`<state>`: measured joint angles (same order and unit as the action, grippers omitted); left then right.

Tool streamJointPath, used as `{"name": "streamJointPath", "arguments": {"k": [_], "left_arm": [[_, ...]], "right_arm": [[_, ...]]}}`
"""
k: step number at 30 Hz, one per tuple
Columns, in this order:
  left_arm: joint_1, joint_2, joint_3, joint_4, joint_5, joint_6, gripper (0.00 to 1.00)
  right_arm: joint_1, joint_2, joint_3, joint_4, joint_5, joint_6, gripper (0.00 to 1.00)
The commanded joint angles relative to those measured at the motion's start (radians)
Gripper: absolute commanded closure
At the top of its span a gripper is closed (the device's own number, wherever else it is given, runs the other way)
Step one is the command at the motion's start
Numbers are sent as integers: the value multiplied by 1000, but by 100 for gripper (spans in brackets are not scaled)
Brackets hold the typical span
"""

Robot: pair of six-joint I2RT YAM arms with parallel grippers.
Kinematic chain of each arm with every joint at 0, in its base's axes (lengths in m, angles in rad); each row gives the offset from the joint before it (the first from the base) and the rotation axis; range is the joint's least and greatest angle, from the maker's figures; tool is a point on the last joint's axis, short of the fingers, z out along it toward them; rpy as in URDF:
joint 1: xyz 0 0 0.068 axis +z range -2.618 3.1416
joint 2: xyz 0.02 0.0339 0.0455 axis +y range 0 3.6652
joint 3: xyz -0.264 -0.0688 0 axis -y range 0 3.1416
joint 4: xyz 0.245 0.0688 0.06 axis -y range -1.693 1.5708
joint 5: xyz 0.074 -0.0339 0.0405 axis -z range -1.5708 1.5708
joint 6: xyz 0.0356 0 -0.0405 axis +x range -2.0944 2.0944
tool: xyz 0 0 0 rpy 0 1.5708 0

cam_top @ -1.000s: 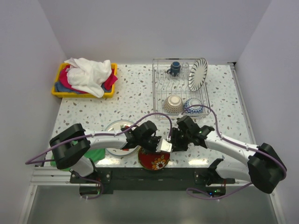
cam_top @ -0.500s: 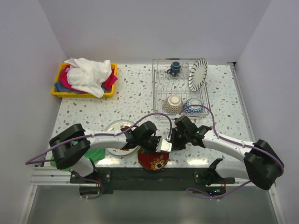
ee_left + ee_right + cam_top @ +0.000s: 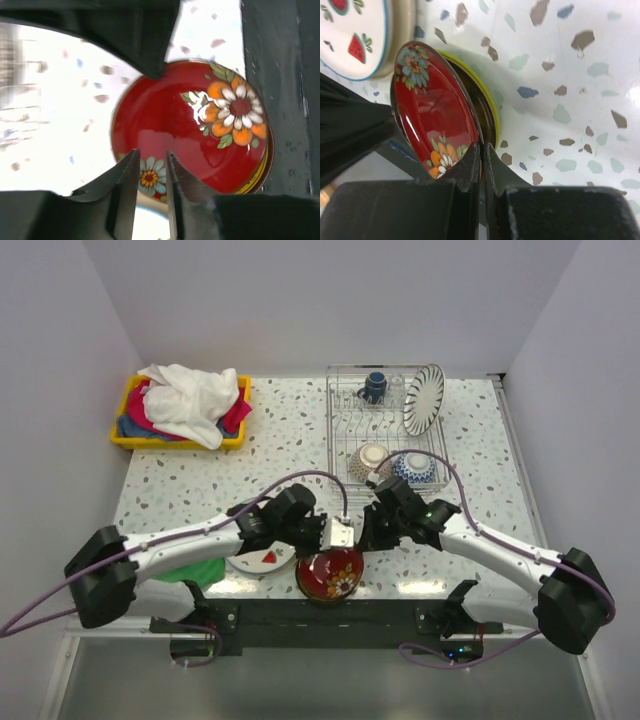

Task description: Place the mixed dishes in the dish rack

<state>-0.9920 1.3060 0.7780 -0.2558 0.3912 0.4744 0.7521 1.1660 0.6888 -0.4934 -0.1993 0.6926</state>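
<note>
Just in front of the wire dish rack [image 3: 330, 425], the right hand [image 3: 481, 147] pinches the rim of the red floral plate [image 3: 333, 572], tipped on edge, while the left hand [image 3: 151, 155] stands slightly parted alongside; the next move is probably lifting the plate into a rack slot.

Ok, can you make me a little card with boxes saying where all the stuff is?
right gripper: shut on the rim of the red floral plate, tilted up
left gripper: fingers a little apart, close to that plate
dish rack: dark blue mug, striped plate on edge, patterned bowl, blue-white bowl
watermelon plate: flat on the table, left of the red one
yellow bin: cloths, far left corner
</note>
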Motion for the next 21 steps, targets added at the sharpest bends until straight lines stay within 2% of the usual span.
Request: {"name": "streamJointPath", "arguments": {"k": [1,4,12,15,21], "left_arm": [[56,-161,-35,-33,-67,-40,64],[122,-168,-63,-16,-55,-80,59],[226,-116,-79,58,93,-49,56],[236,-94,-72,64,142,-65,57],[239,-47,-100,131,141,-95,57]], "right_arm": [[-5,-6,80,4,32,-143,100],[-5,-2,92,6,20,-208,100],[-5,-20,120,27,43,-410,100],[-5,-29,124,33,38,-445,100],[-3,-42,126,39,28,-495,100]]}}
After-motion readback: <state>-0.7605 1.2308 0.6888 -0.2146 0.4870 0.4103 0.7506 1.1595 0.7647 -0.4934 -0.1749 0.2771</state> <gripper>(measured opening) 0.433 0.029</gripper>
